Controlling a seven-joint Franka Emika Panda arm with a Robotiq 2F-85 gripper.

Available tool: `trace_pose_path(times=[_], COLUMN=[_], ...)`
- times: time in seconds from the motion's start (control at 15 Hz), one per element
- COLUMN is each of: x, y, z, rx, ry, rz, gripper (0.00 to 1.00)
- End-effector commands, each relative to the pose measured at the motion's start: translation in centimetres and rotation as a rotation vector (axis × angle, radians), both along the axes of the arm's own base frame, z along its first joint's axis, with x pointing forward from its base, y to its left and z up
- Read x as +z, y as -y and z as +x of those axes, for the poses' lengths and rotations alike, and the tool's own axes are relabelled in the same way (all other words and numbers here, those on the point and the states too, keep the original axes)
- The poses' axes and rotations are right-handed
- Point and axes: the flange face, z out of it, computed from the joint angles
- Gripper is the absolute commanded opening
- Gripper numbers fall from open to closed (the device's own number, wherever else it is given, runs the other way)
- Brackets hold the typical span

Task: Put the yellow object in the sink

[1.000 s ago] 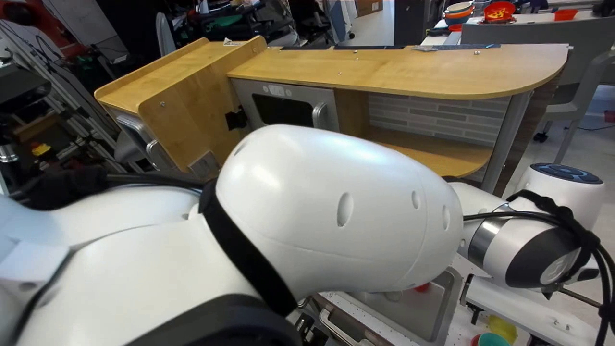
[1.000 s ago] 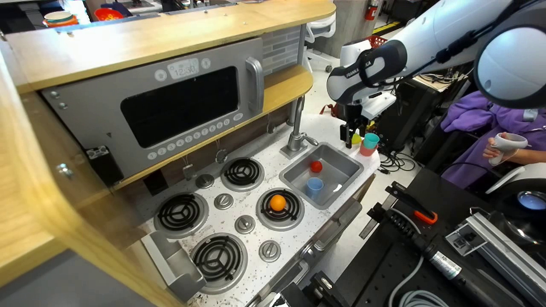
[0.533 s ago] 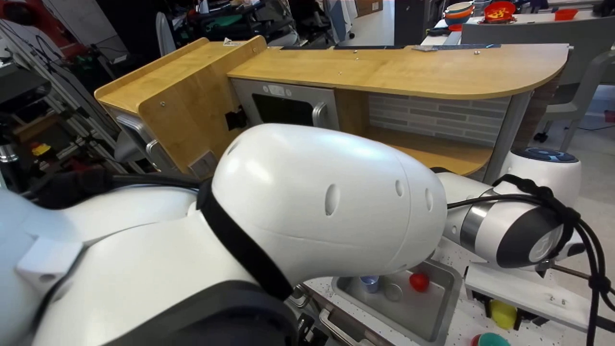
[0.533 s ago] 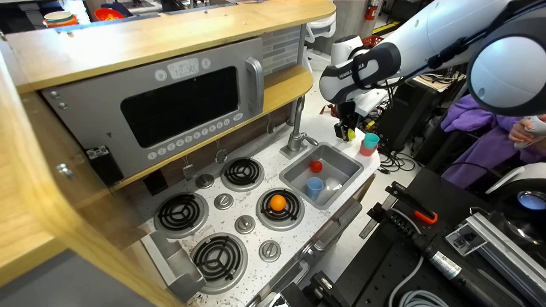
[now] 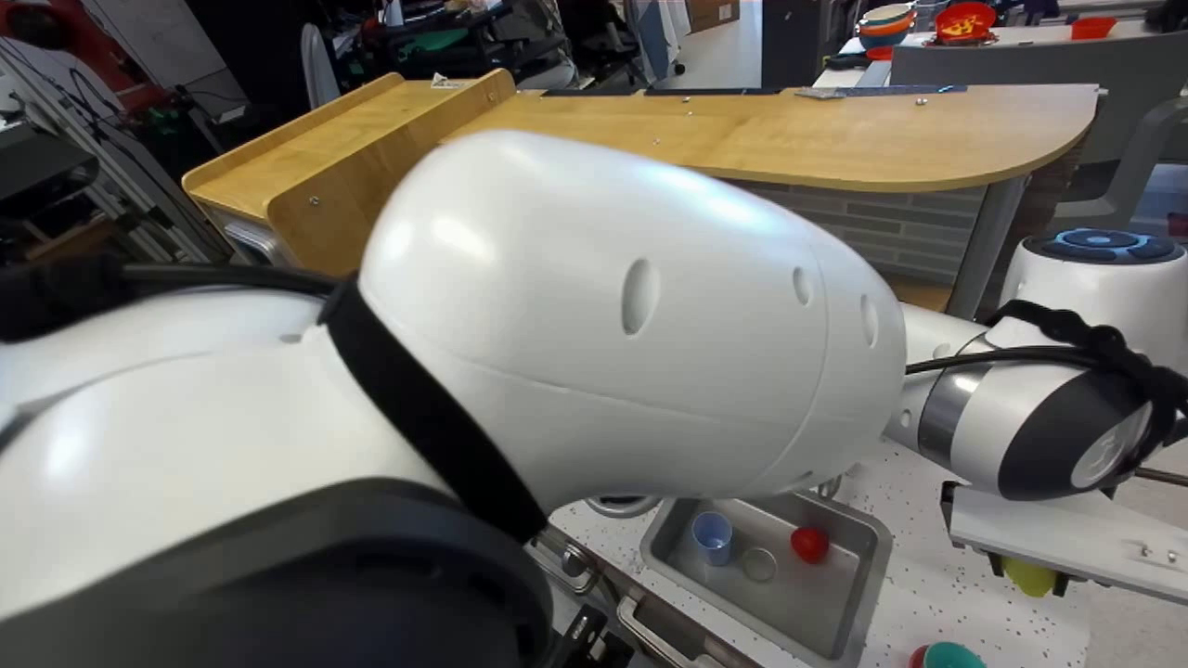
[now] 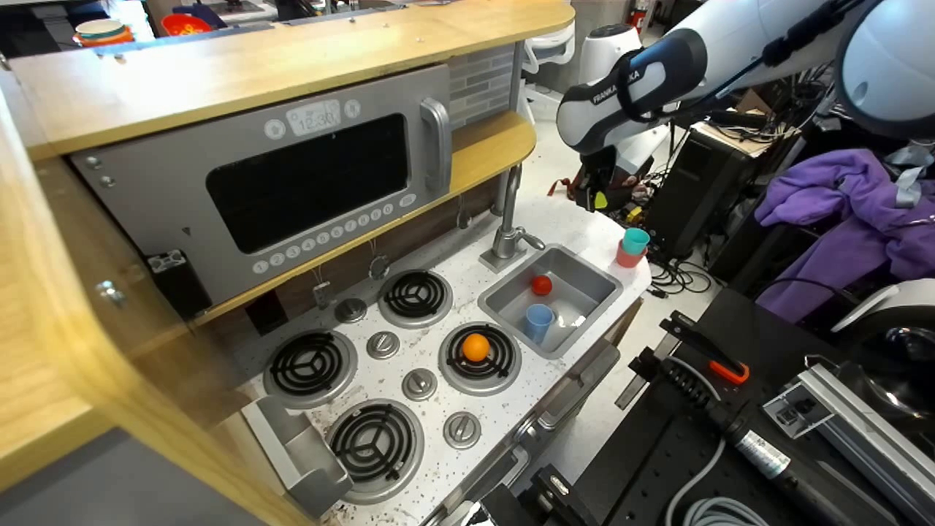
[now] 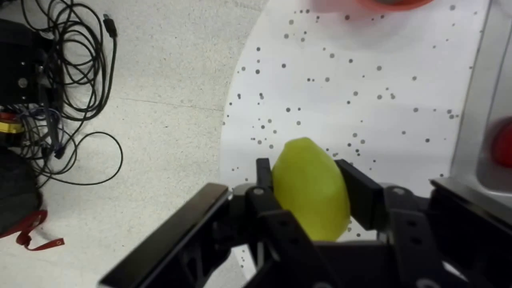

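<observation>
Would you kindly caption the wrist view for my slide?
Black gripper holds a rounded yellow object above white speckled countertop.

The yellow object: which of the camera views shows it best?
The wrist view, because there the yellow object appears large and mostly uncovered, held in the hand. Both exterior views show only a small part of it.

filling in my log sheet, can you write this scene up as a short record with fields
gripper: closed on the yellow object
yellow object position: looks raised above the white speckled countertop, not over the sink
sink contents: red object, blue cup
beside the sink: faucet; teal cup, apparently nested in a pinkish-red cup
on a burner: round orange object
task status: grasped, not yet in the sink
</observation>
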Motion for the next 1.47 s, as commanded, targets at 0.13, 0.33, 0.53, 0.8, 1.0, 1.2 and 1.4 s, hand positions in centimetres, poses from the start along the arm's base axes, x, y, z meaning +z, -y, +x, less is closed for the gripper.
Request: trace_pose_path(times=[0.13, 0.33, 0.53, 0.8, 1.0, 1.2, 1.4], x=[1.0, 1.0, 0.7, -0.3, -0.6, -0.2, -0.1], y=[-1.9, -4.4, -7.0, -10.1, -12.7, -15.9, -18.6], z=[-3.4, -4.1, -5.7, -9.3, -12.2, -14.8, -16.9], rx=[0.031, 0.113, 0.178, 0.229, 0.266, 0.269, 0.234], ry=[-0.004, 0.048, 0.064, 0.009, -0.009, 0.004, 0.009], rz=[0.1, 0.118, 0.143, 0.189, 0.228, 0.246, 0.248], gripper=[0.18, 0.18, 0.18, 0.18, 0.18, 0.18, 0.18])
